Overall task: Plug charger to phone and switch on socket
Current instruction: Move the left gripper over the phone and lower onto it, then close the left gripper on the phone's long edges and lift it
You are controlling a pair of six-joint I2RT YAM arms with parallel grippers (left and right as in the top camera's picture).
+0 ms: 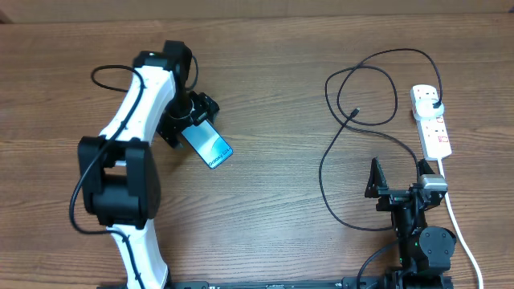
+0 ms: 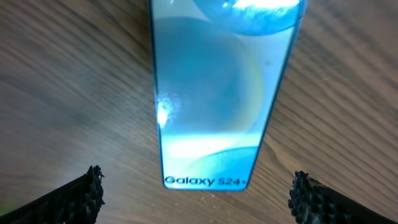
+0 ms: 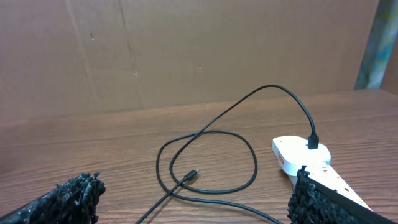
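Observation:
The phone [image 1: 208,144] lies face up on the wood table with its blue-teal screen lit. In the left wrist view it [image 2: 214,93] fills the middle, with its "Galaxy" end near my fingertips. My left gripper [image 1: 195,120] [image 2: 198,194] is open over the phone's upper-left end and holds nothing. The charger cable [image 1: 322,164] loops on the table at the right. Its connector tip [image 1: 354,112] [image 3: 194,173] lies free, and its plug [image 1: 434,100] [image 3: 313,142] sits in the socket [image 1: 432,124] [image 3: 292,155]. My right gripper [image 1: 397,183] [image 3: 196,193] is open and empty, near the front edge, short of the cable.
The socket's thick white cord [image 1: 459,229] runs along the right side to the front edge. A brown cardboard wall [image 3: 186,50] stands behind the table in the right wrist view. The black cable loops lie to the left of the socket.

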